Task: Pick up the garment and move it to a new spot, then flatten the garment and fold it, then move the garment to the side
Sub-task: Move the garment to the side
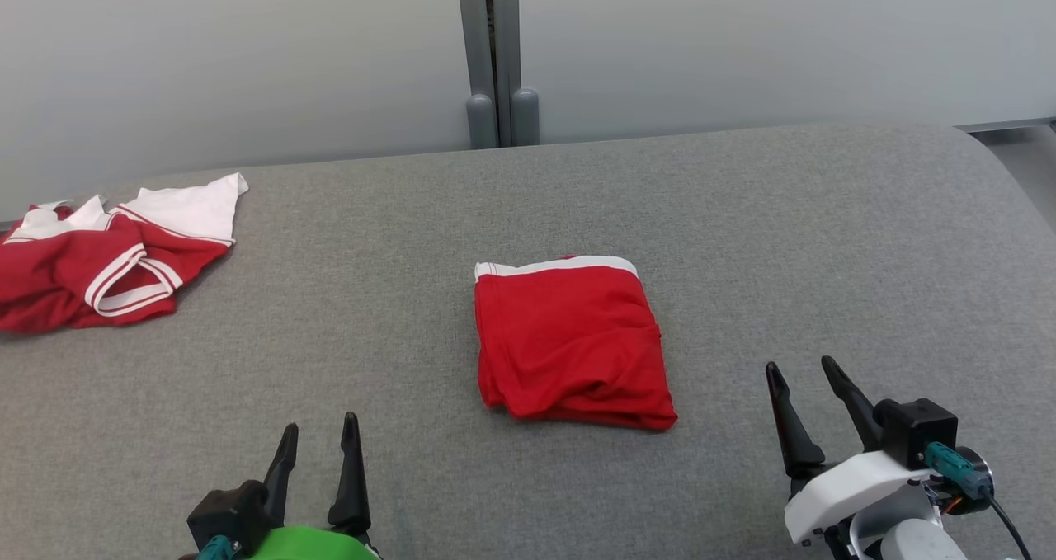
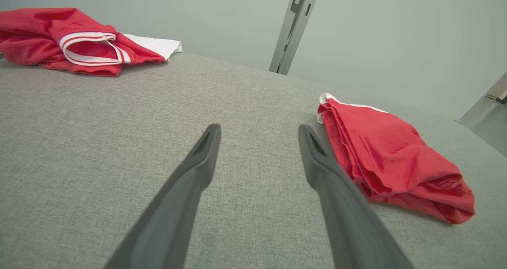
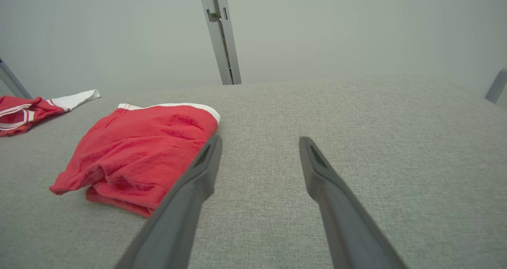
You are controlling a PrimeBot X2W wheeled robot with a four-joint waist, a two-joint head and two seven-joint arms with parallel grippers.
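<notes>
Grey cloth-covered table point(image 1: 825, 214), pale wall point(image 1: 247, 49) behind w/ a grey post point(image 1: 493, 49) at the middle. Far left, near the back edge, is a crumpled red-and-white shirt point(image 1: 91, 263), well apart from everything else. My left gripper point(image 1: 320, 422) sits low at the near edge, fingers spread, nothing between them. Its wrist view has the folded stack off to the right of the fingers. Centre of table is the folded red garment point(image 1: 569, 337): a neat-ish rectangle, white band on the far edge, thicker bunched layers on the near edge. Right gripper point(image 1: 799, 364) is near the garment's right side but clear of it, fingers also spread, empty.

I judge the fold is done, so the step is to shift it to the side. How I'd do it: come in low from both sides, get one finger of each gripper under the whole stack & pinch all layers, not just the top one. Lift only a little and move both arms together so the fold doesn't open. Near edge looks loose, so I'd watch that.
</notes>
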